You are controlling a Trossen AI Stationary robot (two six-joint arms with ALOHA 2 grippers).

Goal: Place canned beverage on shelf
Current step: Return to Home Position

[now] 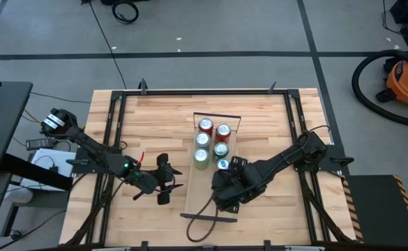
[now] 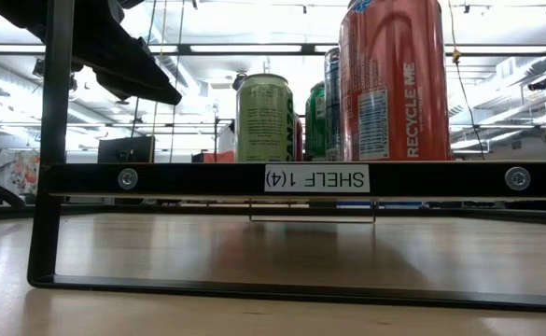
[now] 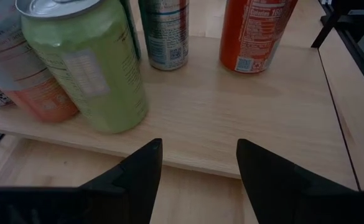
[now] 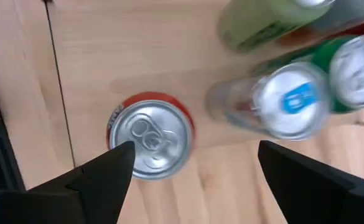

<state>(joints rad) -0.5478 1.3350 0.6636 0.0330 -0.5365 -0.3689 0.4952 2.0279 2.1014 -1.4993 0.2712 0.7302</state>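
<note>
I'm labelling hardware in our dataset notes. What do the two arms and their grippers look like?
The left arm and right arm are both black, built of chunky jointed segments. The left arm carries a small green light near its wrist and a pale patch near its base. The left gripper and right gripper each have dark, flat, wedge-shaped fingers tapering to blunt tips.

Cans [image 1: 203, 141] on shelf [image 1: 198, 189], atop table [image 1: 155, 118].

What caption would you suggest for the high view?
Soda cans on the long light-wood shelf; right hand above it, left hand beside it.
</note>
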